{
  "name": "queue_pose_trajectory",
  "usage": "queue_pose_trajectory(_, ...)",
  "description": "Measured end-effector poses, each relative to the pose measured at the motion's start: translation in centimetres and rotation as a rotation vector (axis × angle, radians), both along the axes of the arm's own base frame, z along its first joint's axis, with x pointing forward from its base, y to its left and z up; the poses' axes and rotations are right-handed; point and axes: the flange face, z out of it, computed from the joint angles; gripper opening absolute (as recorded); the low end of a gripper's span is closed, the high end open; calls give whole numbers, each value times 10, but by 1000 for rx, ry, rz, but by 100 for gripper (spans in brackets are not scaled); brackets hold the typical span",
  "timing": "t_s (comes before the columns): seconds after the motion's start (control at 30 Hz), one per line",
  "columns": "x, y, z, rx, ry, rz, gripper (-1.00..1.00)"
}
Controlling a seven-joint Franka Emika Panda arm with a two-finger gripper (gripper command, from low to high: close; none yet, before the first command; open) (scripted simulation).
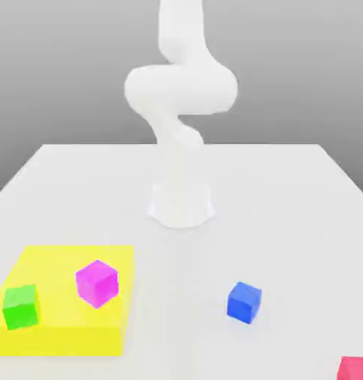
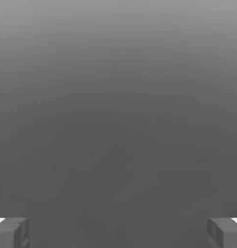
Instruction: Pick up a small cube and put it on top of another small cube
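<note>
Standing wide apart with nothing between them, the jaws of the claw [image 2: 118,233] are empty.
In the exterior view, the small blue cube [image 1: 244,302] sits on the white table [image 1: 180,274], at about five o'clock from the arm's base [image 1: 181,206]; a magenta cube [image 1: 97,283] and a green cube [image 1: 21,306] rest on a yellow block [image 1: 58,340] towards seven o'clock.

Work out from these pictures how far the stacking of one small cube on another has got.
Done: nothing yet; no cube sits on another.

In hand: nothing; the pincer stands open with empty space between its fingers.

Left: everything. The blue cube lies on the table, still to be picked up and set on another cube.
</note>
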Motion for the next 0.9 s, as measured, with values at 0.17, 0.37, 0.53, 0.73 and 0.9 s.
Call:
queue_pose_trajectory(0.17, 49, 34, -124, -90, 174, 211, 0)
queue_pose_trajectory(0.37, 55, 75, -272, -197, 366, 467, 0)
queue_pose_trajectory(0.53, 22, 99, -383, -285, 518, 682, 0)
queue_pose_trajectory(0.73, -26, 108, -481, -364, 646, 873, 0)
queue_pose_trajectory(0.9, -29, 107, -529, -365, 652, 879, 0)
